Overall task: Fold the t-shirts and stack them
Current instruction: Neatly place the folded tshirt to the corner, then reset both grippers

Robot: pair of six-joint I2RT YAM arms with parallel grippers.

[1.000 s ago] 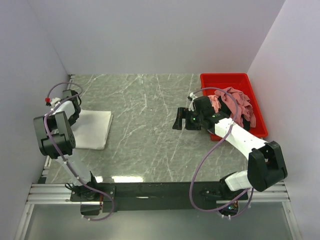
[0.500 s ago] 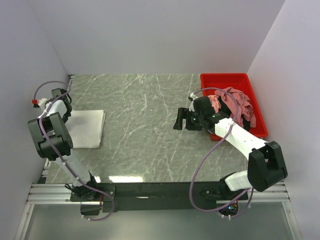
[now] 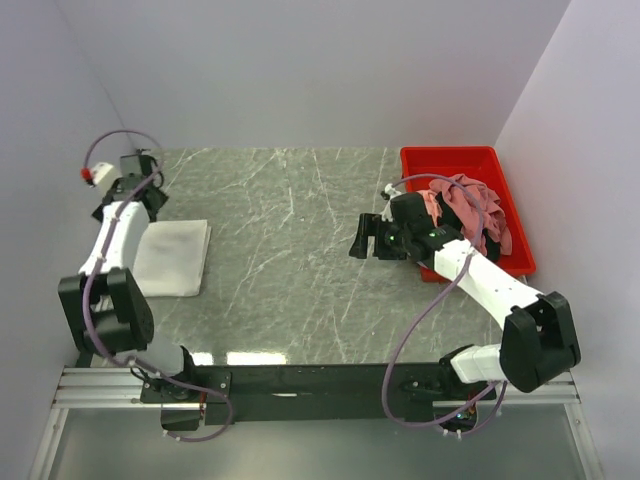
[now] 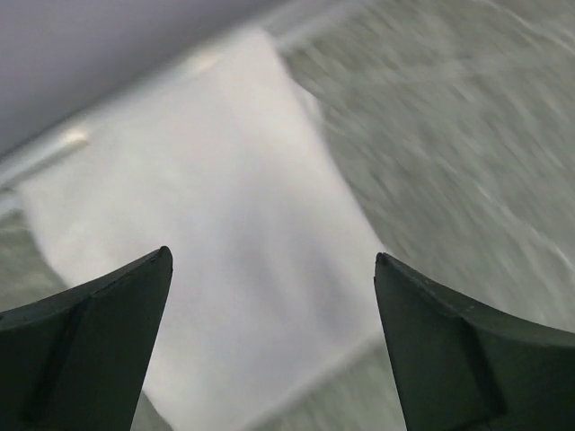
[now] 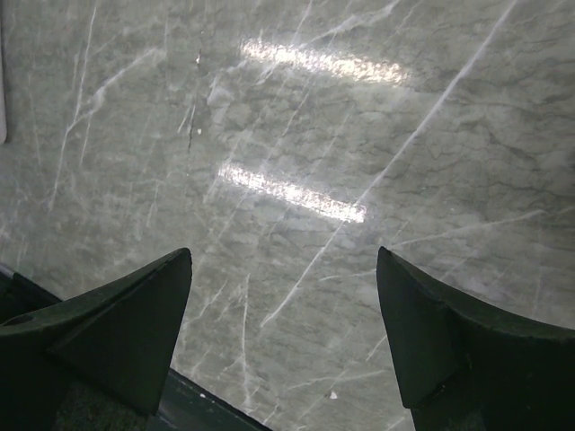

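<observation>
A folded white t-shirt (image 3: 172,257) lies flat at the table's left side; in the blurred left wrist view the same t-shirt (image 4: 207,224) fills the space below the fingers. My left gripper (image 3: 148,200) hovers just behind the shirt's far edge, and in its own view the left gripper (image 4: 272,259) is open and holds nothing. Crumpled dusty pink t-shirts (image 3: 468,212) are heaped in the red bin (image 3: 448,156). My right gripper (image 3: 362,238) hangs open over bare table left of the bin; the right wrist view shows the right gripper (image 5: 284,255) with only marble between its fingers.
The grey marble table (image 3: 290,270) stretches between the two arms. White walls close in the left, back and right sides. The black base rail (image 3: 300,380) runs along the near edge.
My left gripper slid the folded white t-shirt leftward, then opened, let it go and rose toward the back. The right arm has barely moved.
</observation>
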